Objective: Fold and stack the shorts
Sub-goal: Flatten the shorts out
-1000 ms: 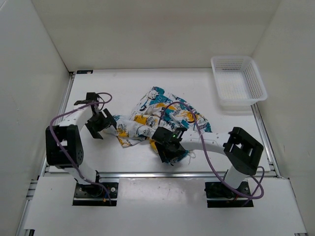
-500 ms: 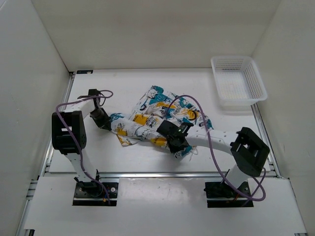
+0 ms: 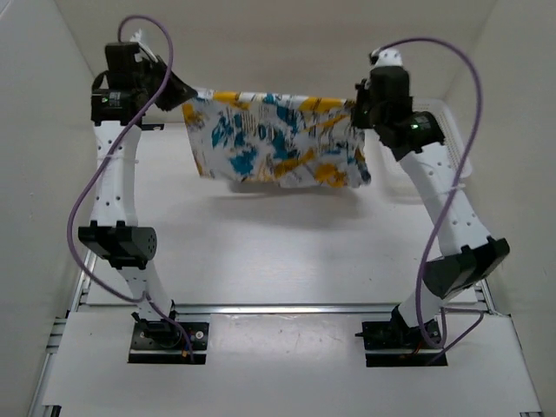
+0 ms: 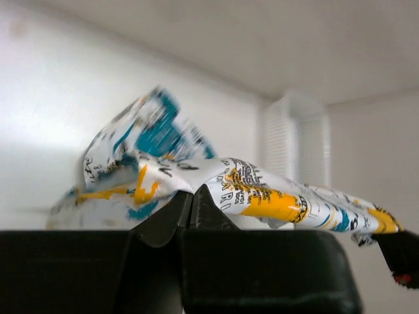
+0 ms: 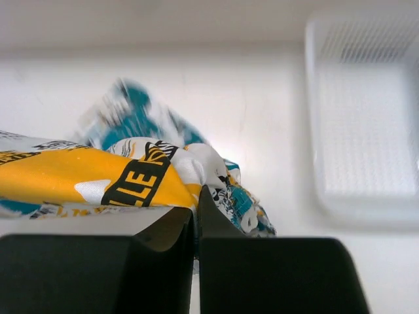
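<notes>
Left jaws at 10 o'clock, right jaws at 2, are clamped on the shorts (image 3: 274, 139), hung above the counter (image 3: 261, 252); thin grips could slip, dropping 1 corner.

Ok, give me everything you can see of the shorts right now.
The shorts are soft white fabric printed in teal, yellow-orange and black, with some lettering. They hang spread wide in the air above the table, apparently clear of it, top edge stretched roughly level between the two arms. The left gripper is shut on one upper corner and the right gripper on the other. The lower edge droops unevenly and looks rumpled.
</notes>
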{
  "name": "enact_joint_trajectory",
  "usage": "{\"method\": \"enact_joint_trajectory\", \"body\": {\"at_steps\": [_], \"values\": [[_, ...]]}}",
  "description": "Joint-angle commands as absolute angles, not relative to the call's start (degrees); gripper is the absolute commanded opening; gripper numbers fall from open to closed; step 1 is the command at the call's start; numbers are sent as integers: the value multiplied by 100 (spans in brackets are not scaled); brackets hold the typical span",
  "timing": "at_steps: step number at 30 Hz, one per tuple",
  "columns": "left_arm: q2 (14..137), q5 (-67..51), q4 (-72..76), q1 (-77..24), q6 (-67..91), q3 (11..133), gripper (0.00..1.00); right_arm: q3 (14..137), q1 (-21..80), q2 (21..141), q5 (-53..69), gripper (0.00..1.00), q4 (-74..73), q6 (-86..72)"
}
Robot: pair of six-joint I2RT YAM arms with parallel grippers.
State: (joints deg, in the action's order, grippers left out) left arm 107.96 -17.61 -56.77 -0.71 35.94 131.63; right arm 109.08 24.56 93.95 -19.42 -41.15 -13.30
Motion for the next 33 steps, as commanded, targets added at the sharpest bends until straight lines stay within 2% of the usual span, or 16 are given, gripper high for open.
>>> {"method": "enact_joint_trajectory", "body": {"at_steps": [1, 5, 6, 9, 10, 11, 12, 13, 14, 15, 18, 22, 24, 25, 29, 33], "values": [[10241, -1934, -6196, 9, 3656, 13913, 11, 11707, 2461, 8958, -1803, 0, -4499, -475], [9169, -1934, -5811, 9, 3656, 12450, 11, 10314, 2566, 8088, -1556, 0, -4246, -475], [8654, -1934, -5714, 9, 3595, 11506, 11, 9866, 2662, 7868, -1556, 0, -4054, -475], [7895, -1688, -5459, -114, 3534, 9981, 11, 8125, 2847, 7060, -1354, 2, -3938, -658], [7414, -1505, -5458, -114, 3472, 8931, 11, 7312, 2961, 6683, -1354, 9, -3938, -903], [7200, -1381, -5397, -114, 3472, 8416, 26, 6930, 2962, 6506, -1354, 21, -3990, -1071], [7016, -1293, -5396, -166, 3472, 7924, 41, 6569, 3023, 6339, -1267, 53, -3990, -1220], [6787, -1292, -5196, -167, 3472, 7014, 59, 5965, 3023, 6041, -1266, 66, -3990, -1561], [6785, -1292, -5133, -167, 3472, 6700, 71, 5750, 3023, 5934, -1135, 75, -3990, -1660], [6846, -1292, -5133, -167, 3472, 6488, 78, 5609, 2936, 5863, -1021, 76, -3990, -1748], [7320, -1169, -5080, -167, 3472, 6302, 78, 5650, 2516, 6062, -547, 76, -4157, -2021], [7602, -836, -5080, -167, 3410, 6425, 71, 5495, 2188, 6346, 586, 66, -4360, -2758], [7733, -713, -5080, -167, 3471, 6285, 71, 4479, 2188, 6171, 1357, 66, -3757, -3739], [7795, -712, -4984, -167, 3472, 6232, 71, 4474, 2188, 6074, 1562, 66, -3475, -3744], [8504, -826, -4693, -167, 3419, 6345, 74, 3377, 2136, 5652, 1671, 68, -2517, -5269], [9604, -976, -4562, -167, 3366, 6907, 78, 3155, 2022, 5642, 1450, 72, -2049, -5888]]}}
